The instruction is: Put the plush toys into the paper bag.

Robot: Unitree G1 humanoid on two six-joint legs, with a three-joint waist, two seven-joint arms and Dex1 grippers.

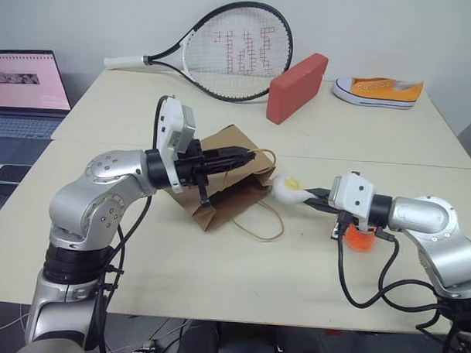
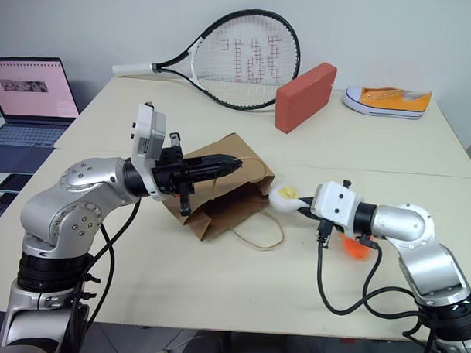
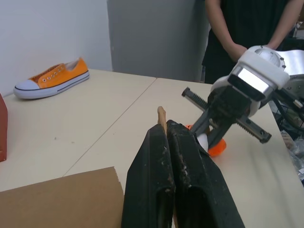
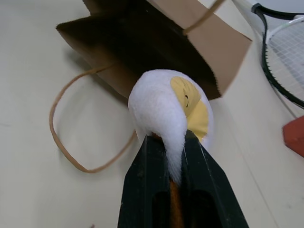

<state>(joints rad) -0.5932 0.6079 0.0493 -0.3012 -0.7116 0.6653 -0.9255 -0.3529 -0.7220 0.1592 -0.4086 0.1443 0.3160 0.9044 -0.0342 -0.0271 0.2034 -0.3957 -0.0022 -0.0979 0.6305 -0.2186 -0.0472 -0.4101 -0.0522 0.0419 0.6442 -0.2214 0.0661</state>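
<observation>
Loading the first toy. The right gripper (image 4: 183, 156) has its fingers pinched tight on the lower edge of the egg toy (image 1: 288, 189), held off the table just beside the dark mouth of the paper bag (image 1: 229, 185). The left gripper (image 2: 230, 165) is fully closed on the bag's upper handle, lifting the top lip so the mouth gapes toward the egg toy. The carrot toy (image 1: 360, 240) lies on the table (image 1: 217, 261) beneath the right wrist.

For a clean insertion, the egg toy likely needs to travel level and straight into the opening, released only once well past the lip. The lower handle (image 1: 258, 224) loops out on the table in front of the mouth and could snag. The red block (image 1: 297, 87), racket (image 1: 236, 51) and sneaker (image 1: 378, 90) sit well apart at the far side, leaving open room.
</observation>
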